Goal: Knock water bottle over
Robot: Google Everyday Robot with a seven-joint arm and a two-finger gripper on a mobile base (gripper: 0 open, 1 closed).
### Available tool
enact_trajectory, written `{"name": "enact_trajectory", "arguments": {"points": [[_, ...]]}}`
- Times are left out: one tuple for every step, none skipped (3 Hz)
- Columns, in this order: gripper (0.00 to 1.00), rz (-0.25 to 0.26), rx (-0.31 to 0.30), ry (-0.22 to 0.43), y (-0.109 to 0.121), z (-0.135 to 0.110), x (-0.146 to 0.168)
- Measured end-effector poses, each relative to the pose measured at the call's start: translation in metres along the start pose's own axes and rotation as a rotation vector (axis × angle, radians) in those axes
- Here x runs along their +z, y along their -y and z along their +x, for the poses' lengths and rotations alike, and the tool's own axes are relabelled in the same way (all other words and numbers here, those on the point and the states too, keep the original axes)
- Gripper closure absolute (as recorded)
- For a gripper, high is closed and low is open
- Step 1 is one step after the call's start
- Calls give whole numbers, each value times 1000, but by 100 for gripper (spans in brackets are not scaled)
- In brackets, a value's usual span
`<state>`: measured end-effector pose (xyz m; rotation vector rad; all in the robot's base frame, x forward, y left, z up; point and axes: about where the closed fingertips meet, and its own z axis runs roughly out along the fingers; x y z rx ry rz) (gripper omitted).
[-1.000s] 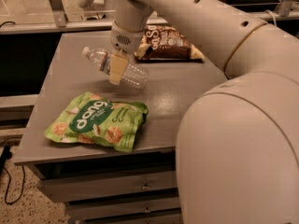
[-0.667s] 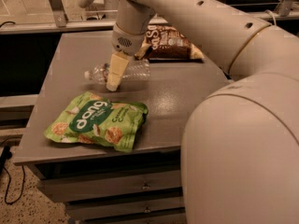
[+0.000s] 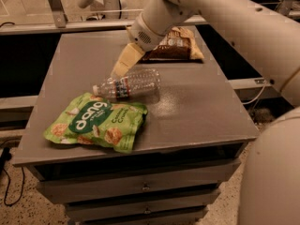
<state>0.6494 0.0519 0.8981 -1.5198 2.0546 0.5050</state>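
Note:
The water bottle (image 3: 127, 85) is a clear ribbed plastic bottle with a white cap and a red, white and blue label band. It lies on its side on the grey table (image 3: 187, 111), cap pointing left, just behind the green snack bag. My gripper (image 3: 123, 63) hangs just above and behind the bottle's middle, its pale fingers pointing down and left. It holds nothing that I can see.
A green "dang" snack bag (image 3: 96, 122) lies at the table's front left, touching the bottle. A brown snack bag (image 3: 176, 45) lies at the back right, partly behind my arm. Drawers sit below the table's front edge. A metal rail runs behind the table.
The bottle now lies flat on the table, lower and closer to the green bag. My gripper has lifted slightly off it and shifted back.

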Motion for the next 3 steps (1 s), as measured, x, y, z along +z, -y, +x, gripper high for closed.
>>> {"name": "enact_trajectory", "arguments": {"points": [[0, 46, -7, 282, 28, -11, -32], [0, 86, -54, 514, 60, -11, -76], [0, 147, -124, 662, 87, -6, -132]]}}
